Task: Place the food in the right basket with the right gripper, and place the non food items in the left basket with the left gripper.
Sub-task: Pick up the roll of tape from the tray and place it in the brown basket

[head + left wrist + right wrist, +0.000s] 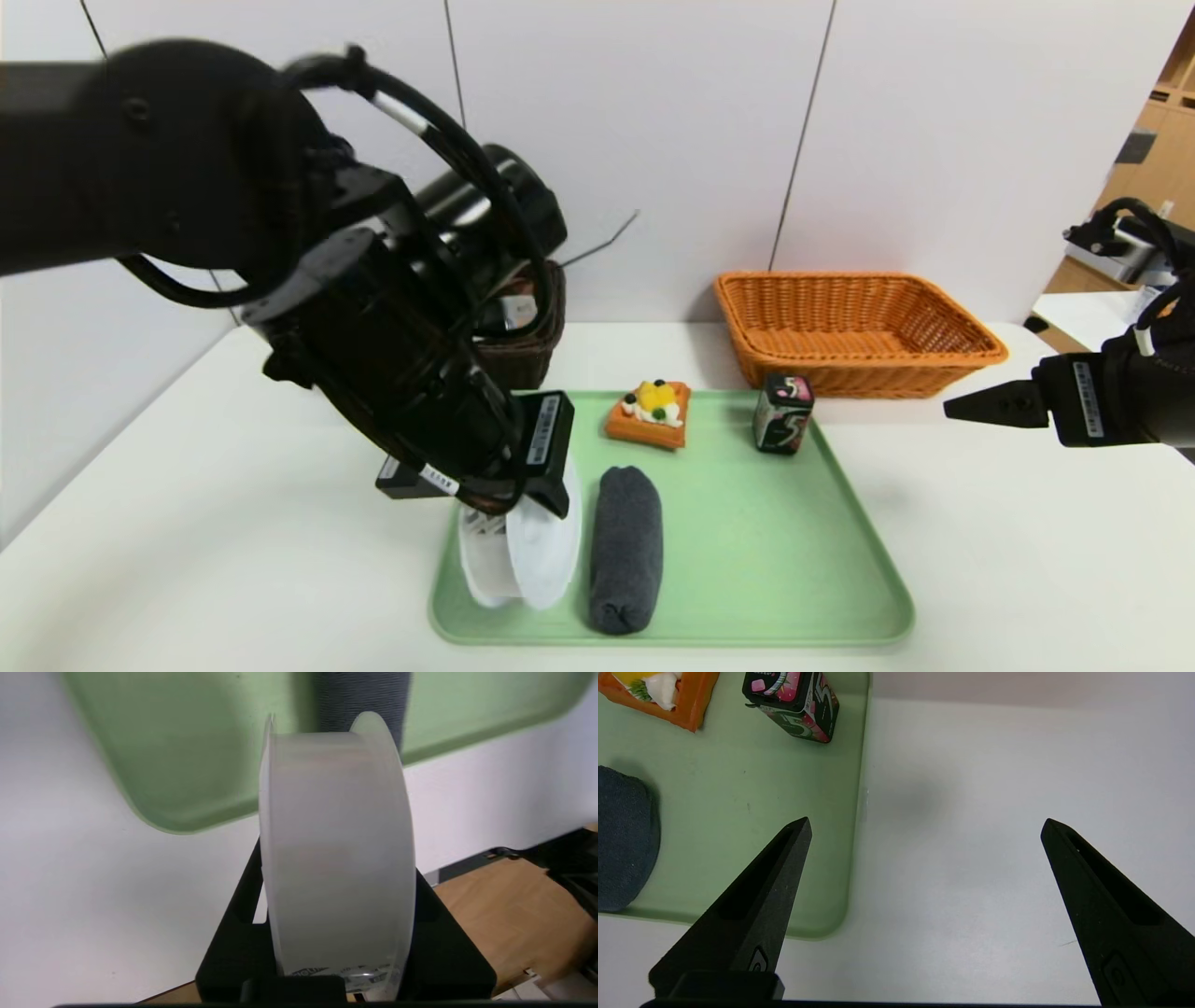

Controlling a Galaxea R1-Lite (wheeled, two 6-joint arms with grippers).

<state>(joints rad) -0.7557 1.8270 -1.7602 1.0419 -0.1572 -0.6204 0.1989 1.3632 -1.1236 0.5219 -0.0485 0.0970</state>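
White table, green tray (pixel 840 579), left hand (pixel 523 509) gripping round plastic tub (pixel 336 858) on edge, right hand (pixel 924 826) open beside tray.

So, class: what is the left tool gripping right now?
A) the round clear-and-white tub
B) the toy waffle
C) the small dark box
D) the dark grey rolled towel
A: the left tool is closed on the round clear-and-white tub, held on edge over the green tray.

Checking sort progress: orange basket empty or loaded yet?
Empty as far as visible: the orange basket shows bare weave inside. The waffle and dark box sit on the green tray.
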